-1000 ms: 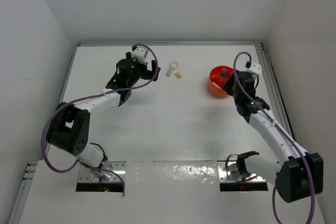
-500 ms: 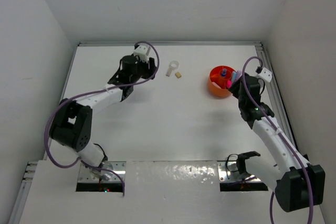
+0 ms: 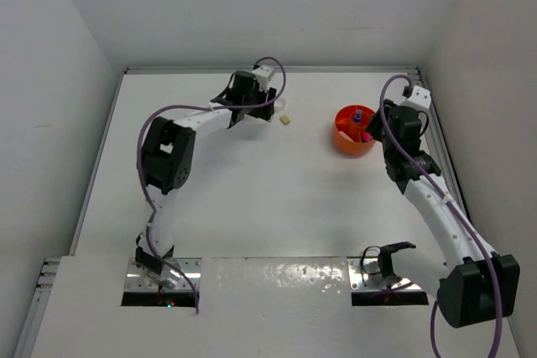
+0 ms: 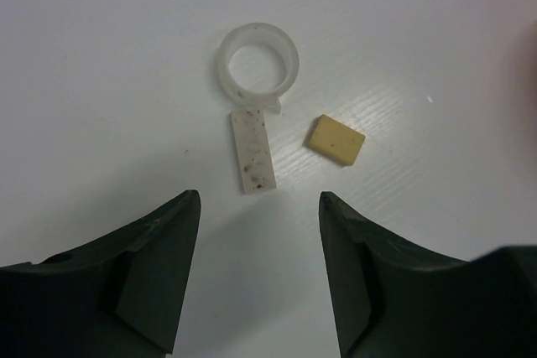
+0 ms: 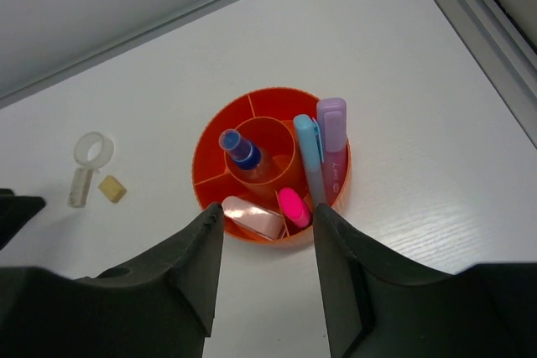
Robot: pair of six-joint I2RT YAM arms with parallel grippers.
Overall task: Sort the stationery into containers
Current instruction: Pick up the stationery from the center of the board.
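Observation:
The round orange tub (image 5: 210, 140) stands at the back right, also in the top view (image 3: 341, 141). It holds a small blue bottle (image 5: 241, 149) in the centre cup, a blue piece (image 5: 307, 157), a lilac piece (image 5: 332, 127), a pink marker (image 5: 293, 205) and a pale pink piece (image 5: 252, 217). A clear ring (image 4: 259, 59) with a flat strip (image 4: 254, 151) and a tan block (image 4: 336, 138) lie on the table. My left gripper (image 4: 258, 207) is open and empty just short of them. My right gripper (image 5: 268, 220) is open and empty above the tub's near rim.
White walls close the table at the back and sides. A metal rail (image 5: 482, 6) runs along the right edge near the tub. The left arm's cable loops over the ring in the top view (image 3: 270, 77).
The left arm swung right across the back of the table until its gripper reached the ring and tan block. The right gripper drew back slightly from the tub.

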